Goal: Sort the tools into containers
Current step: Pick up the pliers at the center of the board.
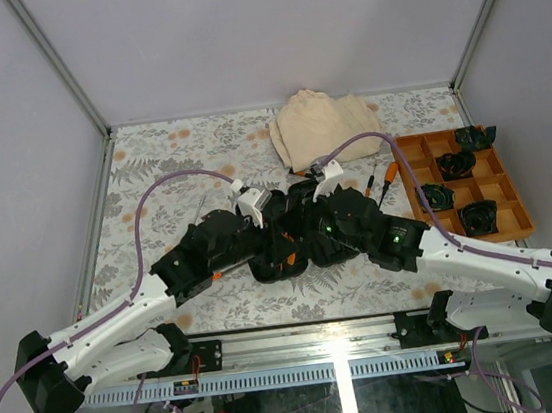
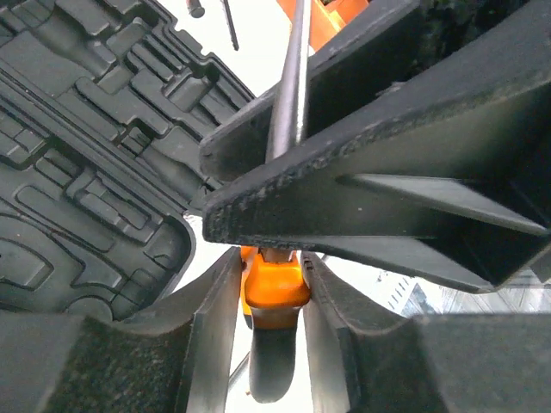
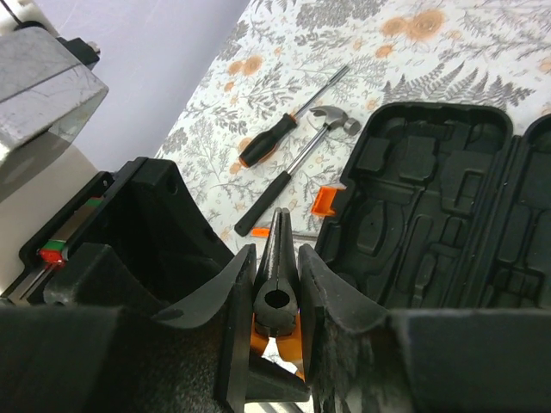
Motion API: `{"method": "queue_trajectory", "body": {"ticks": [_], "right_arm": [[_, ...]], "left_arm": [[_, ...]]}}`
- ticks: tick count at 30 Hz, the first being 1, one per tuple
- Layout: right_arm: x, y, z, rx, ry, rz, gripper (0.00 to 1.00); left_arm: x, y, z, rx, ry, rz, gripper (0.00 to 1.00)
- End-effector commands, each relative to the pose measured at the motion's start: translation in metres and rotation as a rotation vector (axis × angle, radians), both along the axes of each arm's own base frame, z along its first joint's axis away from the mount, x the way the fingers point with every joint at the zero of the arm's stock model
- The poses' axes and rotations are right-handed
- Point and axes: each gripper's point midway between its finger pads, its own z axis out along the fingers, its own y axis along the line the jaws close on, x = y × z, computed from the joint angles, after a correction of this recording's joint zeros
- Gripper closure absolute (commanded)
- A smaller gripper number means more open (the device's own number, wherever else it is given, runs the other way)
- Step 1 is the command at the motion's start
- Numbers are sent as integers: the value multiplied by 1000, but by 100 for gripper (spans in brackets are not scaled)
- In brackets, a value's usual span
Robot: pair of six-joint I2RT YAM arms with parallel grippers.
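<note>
Noted both arms reaching inward, wrists meeting low over the open tool case [image 1: 273,267] at bench [image 1: 151,171] centre. Found left pincer [image 2: 274,267] clamped on an orange-collared screwdriver [image 2: 291,77], right pincer [image 3: 275,258] clamped on a black-and-orange tool [image 3: 275,301]; cannot tell whether same item.

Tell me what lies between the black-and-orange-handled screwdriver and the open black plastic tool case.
A small black-handled hammer with a metal head, seen in the right wrist view.
</note>
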Motion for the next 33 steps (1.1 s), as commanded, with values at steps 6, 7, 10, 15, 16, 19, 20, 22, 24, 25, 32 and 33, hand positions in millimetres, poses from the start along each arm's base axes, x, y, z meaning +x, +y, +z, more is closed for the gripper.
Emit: {"method": "queue_trajectory", "body": {"ticks": [6, 7, 10, 15, 16, 19, 20, 22, 24, 25, 32, 33], "right_arm": [[-5, 18, 37, 148, 26, 63, 100], [-4, 16, 38, 150, 21, 60, 100], [-3, 11, 38, 151, 6, 40, 95], [-1, -3, 36, 146, -21, -5, 70], [0, -6, 35, 146, -27, -11, 63], [-1, -14, 34, 137, -52, -25, 55], [-1, -17, 34, 130, -61, -27, 53], [-2, -23, 30, 113, -74, -34, 48], [-3, -30, 28, 105, -85, -44, 45], [-4, -33, 26, 100, -88, -50, 45], [-14, -40, 0, 59, -67, -15, 46], [-19, -37, -5, 56, -55, 18, 47]], "left_arm": [[4, -9, 28, -79, -63, -11, 96], [4, -9, 28, -79, -63, -11, 99], [5, -7, 27, -76, -61, 1, 100], [3, -5, 23, -80, -49, 10, 100], [3, -5, 22, -81, -44, 13, 100], [5, -3, 15, -78, -21, 34, 100], [4, -3, 15, -82, -17, 37, 100], [5, -3, 15, -90, -11, 46, 100], [6, -2, 14, -94, -6, 62, 100], [8, 0, 14, -95, -4, 75, 100], [18, 7, 12, -109, 36, 149, 100], [20, 8, 12, -113, 47, 159, 100]]}}
